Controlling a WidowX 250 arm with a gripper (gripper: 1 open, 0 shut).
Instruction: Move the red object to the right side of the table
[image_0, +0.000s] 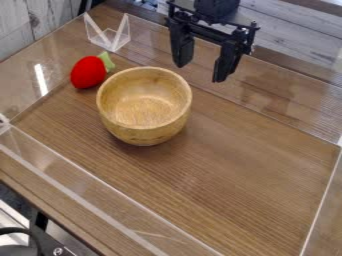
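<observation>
The red object (90, 71) is a small strawberry-shaped toy with a green top, lying on the table (227, 180) at the back left, just left of a round light wooden bowl (143, 104). My gripper (203, 58) hangs over the back of the table, to the right of the strawberry and behind the bowl, pointing down. Its two black fingers stand open with nothing between them. It touches neither the toy nor the bowl.
Clear acrylic panels (54, 165) border the wood-grain top on the left, front and right. A folded clear plastic piece (107, 33) stands at the back behind the strawberry. Bare wood stretches in front of and to the right of the bowl.
</observation>
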